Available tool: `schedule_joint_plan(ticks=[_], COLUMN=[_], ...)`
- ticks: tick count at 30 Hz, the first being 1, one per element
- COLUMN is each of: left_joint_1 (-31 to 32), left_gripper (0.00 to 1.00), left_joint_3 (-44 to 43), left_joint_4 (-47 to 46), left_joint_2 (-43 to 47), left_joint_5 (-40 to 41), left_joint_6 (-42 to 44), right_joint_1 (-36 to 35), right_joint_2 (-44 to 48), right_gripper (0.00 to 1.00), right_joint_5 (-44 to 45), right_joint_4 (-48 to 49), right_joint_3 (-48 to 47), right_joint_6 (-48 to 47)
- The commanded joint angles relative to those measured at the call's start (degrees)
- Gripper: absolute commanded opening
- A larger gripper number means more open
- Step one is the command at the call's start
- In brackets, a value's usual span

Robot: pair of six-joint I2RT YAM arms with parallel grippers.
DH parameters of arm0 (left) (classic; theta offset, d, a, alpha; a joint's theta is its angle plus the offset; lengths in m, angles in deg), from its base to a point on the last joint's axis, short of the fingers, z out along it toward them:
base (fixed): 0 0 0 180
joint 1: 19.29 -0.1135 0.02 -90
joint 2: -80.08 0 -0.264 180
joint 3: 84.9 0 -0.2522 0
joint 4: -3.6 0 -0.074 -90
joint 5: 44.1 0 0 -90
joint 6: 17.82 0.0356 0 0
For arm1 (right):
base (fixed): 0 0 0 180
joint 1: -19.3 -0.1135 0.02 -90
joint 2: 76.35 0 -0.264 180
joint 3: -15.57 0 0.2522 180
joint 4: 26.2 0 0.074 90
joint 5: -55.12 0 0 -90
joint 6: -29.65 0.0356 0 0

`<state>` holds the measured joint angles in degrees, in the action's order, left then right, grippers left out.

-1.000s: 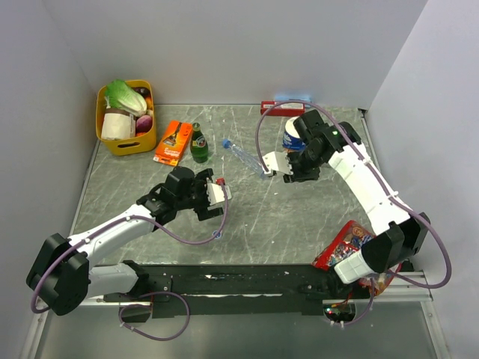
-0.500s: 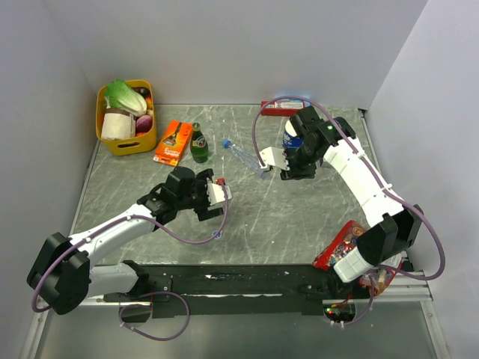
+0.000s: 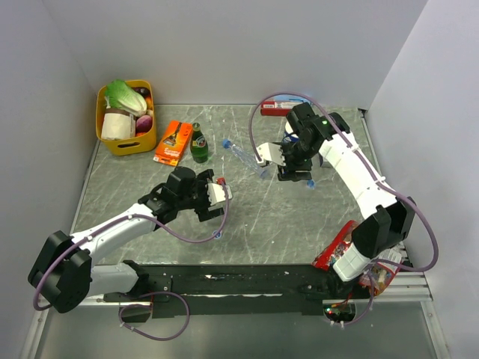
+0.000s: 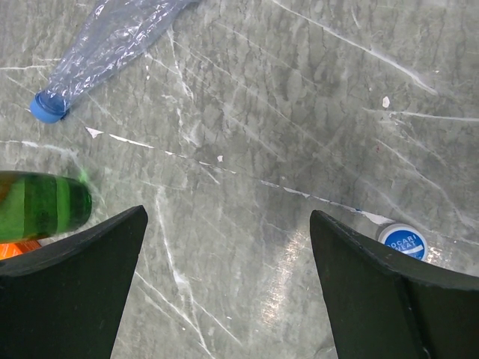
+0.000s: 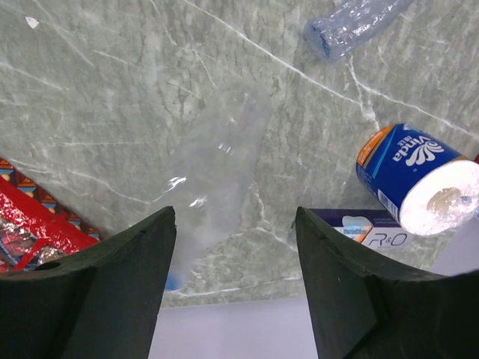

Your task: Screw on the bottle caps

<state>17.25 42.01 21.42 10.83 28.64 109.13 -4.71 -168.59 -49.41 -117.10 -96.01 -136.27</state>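
**Item:** clear bottle (image 5: 217,168), blurred, falling towards the table (image 5: 90,90) from between the fingers of the right gripper (image 5: 236,213). A blue cap (image 5: 172,281) sits at its lower end in the wrist view.

- **Right jaws:** parted, clamped on nothing. I judge this bottle capped and let go. To finish well I would keep the fingers clear of both flanks as it falls.
- **Second bottle** (image 4: 120,37), with second cap (image 4: 49,108) on its neck, lies ahead of the left gripper (image 4: 228,217), which is spread wide and empty.
- **Third cap** (image 4: 403,241), just beside its right finger, looks loose — lettered "POCARI".
- **Beyond:** green bottle (image 4: 41,203); paper roll (image 5: 419,179), "Vinda"; box (image 5: 367,238), "R°O"; red packet (image 5: 22,217) — print unreadable.
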Motion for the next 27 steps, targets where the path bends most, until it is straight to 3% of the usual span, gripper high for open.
schedule_joint_plan(ticks=[1, 8, 13, 18, 24, 27], left_joint_1=[-0.5, -0.6, -1.2, -3.3, -13.8, -20.3], left_gripper=[0.96, 0.96, 0.96, 0.96, 0.96, 0.96], left_joint_3=[-1.7, -2.2, -6.5, -17.2, -27.7, -29.4], left_joint_4=[-1.5, -1.7, -3.2, -0.7, 3.5, 3.9], left_joint_2=[-0.3, -0.2, 0.8, -1.1, 0.1, 2.8], left_joint_5=[-1.7, -0.9, 0.7, 4.8, 9.9, 13.6], left_joint_6=[-0.8, -1.8, -7.8, -17.6, -31.7, -36.5], right_joint_1=[-0.1, 1.0, 1.2, 0.8, -3.0, -9.5], right_joint_2=[-0.8, -1.0, 4.0, 7.2, 6.7, 3.8], right_gripper=[0.72, 0.73, 0.73, 0.75, 0.75, 0.77], right_joint_5=[-0.9, -1.6, -6.3, -17.5, -28.7, -29.6], right_joint_4=[-11.6, -7.3, 5.9, 13.2, 19.0, 22.7], right_joint_3=[-2.4, -2.3, 3.5, 7.3, 3.2, -2.1], right_joint_6=[0.3, 3.5, 16.4, 28.9, 37.2, 39.2])
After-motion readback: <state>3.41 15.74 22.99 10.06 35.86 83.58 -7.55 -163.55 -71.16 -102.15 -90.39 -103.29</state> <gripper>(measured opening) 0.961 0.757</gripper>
